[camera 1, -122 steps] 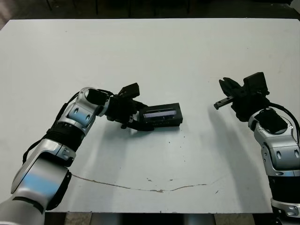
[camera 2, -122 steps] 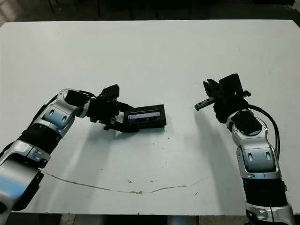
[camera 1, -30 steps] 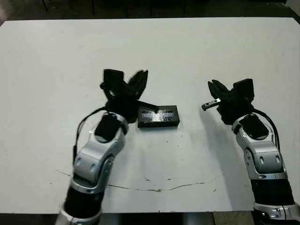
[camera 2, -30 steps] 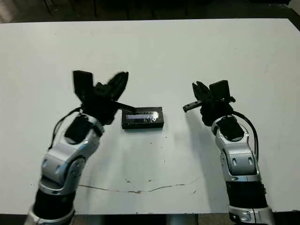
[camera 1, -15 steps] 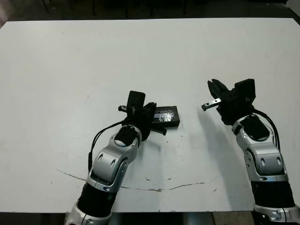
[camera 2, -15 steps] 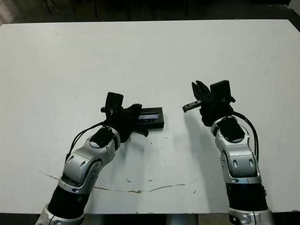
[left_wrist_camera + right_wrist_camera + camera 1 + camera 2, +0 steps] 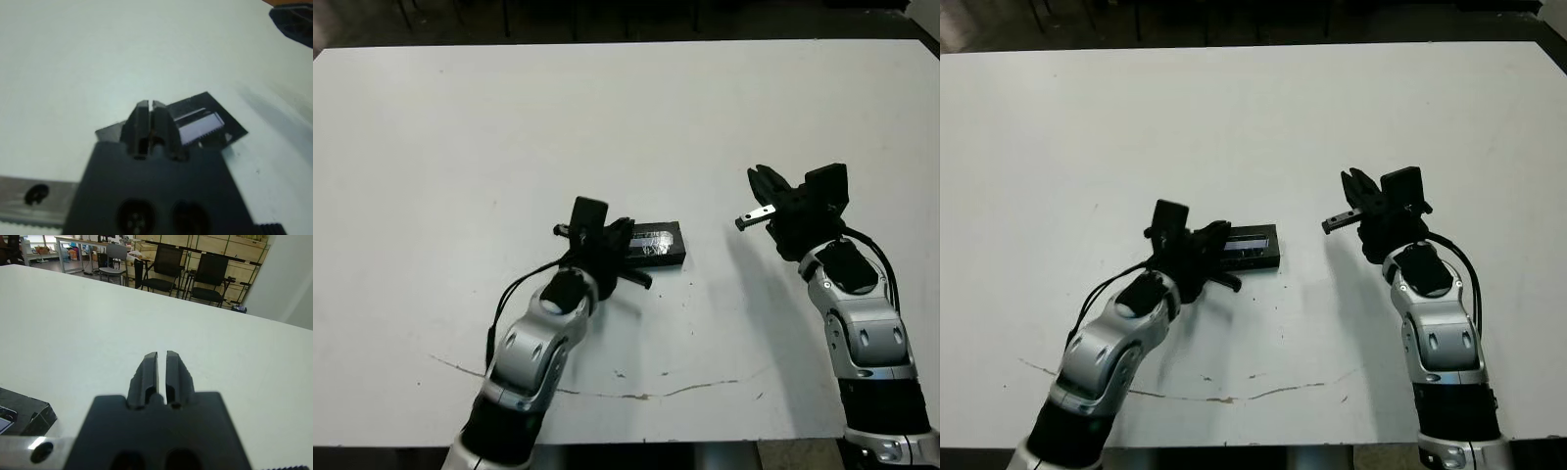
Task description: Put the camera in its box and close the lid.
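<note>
My left hand (image 7: 625, 257), fingers pressed together, sits at the lid's (image 7: 658, 240) left end; the lid apparently covers the box, lying crosswise. My right hand (image 7: 756, 201), also closed, hangs well apart.

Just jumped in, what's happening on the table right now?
The lid, grey stripe up, lies on the box at mid-table, so the camera, if inside, is out of sight. The left gripper, fingers together, is at the lid's left end. The right gripper is also shut, empty, raised off to the right of the box.
</note>
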`<state>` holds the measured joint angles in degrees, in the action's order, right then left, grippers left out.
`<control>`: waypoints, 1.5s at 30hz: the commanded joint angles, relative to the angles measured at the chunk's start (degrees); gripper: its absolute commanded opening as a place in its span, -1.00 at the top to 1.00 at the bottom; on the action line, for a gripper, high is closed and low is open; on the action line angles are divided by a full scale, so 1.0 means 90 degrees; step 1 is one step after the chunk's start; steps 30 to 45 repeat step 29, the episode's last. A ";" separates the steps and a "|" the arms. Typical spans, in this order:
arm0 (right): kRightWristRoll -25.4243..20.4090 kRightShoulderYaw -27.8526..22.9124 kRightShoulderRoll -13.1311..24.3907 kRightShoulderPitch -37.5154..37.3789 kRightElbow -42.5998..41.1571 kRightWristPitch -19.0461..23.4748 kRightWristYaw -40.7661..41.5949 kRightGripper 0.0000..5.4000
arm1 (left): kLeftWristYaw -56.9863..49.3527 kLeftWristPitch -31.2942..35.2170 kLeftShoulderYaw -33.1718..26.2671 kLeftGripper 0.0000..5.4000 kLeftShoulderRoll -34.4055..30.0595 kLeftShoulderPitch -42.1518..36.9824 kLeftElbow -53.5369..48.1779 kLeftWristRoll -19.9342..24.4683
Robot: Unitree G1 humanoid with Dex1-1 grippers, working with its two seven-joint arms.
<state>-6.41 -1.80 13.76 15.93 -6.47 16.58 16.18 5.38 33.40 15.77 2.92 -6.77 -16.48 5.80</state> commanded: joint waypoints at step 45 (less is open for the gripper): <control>0.0123 0.0099 -0.0717 -0.0168 0.0276 -0.0918 -0.0772 1.00 | -0.0640 -0.4669 -0.2736 1.00 -0.0697 -0.0703 0.2221 -0.0073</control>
